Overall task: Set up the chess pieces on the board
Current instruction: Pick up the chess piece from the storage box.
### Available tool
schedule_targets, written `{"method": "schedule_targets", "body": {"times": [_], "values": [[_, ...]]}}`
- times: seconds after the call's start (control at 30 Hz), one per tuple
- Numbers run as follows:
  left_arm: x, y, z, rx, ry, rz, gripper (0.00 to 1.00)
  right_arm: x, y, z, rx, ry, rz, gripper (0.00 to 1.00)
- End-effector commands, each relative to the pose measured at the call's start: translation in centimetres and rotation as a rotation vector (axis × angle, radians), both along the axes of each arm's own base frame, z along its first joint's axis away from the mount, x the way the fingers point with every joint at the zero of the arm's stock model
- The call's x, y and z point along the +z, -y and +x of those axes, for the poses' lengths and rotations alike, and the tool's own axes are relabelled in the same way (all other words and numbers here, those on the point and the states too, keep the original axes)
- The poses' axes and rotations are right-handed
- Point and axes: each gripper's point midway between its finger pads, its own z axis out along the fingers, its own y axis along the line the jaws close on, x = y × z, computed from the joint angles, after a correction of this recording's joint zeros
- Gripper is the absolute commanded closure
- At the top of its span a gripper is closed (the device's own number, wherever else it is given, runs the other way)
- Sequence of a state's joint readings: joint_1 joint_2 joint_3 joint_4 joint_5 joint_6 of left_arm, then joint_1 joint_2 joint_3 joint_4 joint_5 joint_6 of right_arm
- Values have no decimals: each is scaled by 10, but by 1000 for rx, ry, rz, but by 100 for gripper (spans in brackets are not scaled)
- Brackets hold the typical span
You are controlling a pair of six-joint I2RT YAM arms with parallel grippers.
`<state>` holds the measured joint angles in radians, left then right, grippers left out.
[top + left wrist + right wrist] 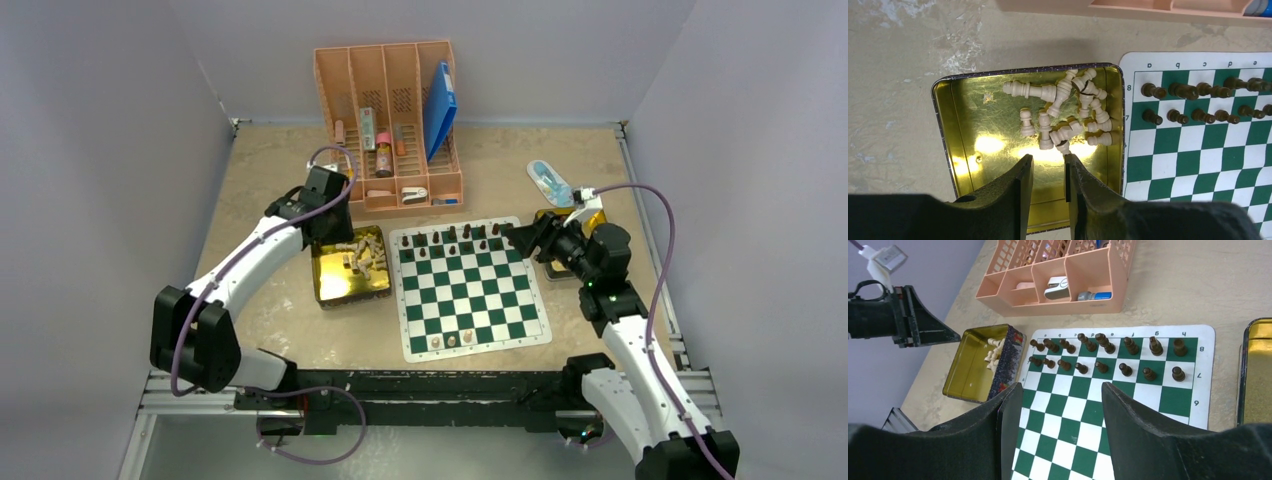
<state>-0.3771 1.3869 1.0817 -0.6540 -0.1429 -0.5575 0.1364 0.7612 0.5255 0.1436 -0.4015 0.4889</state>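
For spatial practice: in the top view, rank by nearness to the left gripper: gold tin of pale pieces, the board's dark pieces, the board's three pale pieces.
1. gold tin, beneath the left gripper.
2. dark pieces, far rows of the board.
3. three pale pieces, near row.

Beige table [270, 160], checkered board [470, 292], gold tin [338, 288] beside it, pink organiser [347, 92]

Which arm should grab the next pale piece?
Left arm. Its jaws hang open over the gold tin, tips by the heaped pale pieces. The right arm's open, empty jaws sit over the dark rows, across the board from that tin.
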Motion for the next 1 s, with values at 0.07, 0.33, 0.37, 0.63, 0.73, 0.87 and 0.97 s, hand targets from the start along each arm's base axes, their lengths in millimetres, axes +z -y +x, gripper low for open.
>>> {"method": "schedule_targets", "body": {"times": [0.07, 0.33, 0.37, 0.63, 0.73, 0.87, 0.97], "values": [[-27, 2, 0, 2, -63, -19, 73, 33, -3, -4, 30, 83, 10, 39], [-67, -7, -1, 35, -150, 27, 76, 32, -3, -5, 26, 81, 13, 39], [-70, -7, 0, 40, -156, 29, 76, 32, -3, -4, 26, 80, 14, 39], [-83, -10, 5, 62, -180, 31, 78, 30, -5, -4, 46, 73, 7, 39], [-88, -11, 5, 64, -191, 38, 79, 29, -7, -6, 60, 73, 10, 39], [-92, -12, 6, 65, -198, 44, 79, 28, -8, -7, 70, 74, 11, 39], [-95, -14, 5, 72, -205, 55, 79, 28, -9, -6, 76, 74, 10, 39]]}}
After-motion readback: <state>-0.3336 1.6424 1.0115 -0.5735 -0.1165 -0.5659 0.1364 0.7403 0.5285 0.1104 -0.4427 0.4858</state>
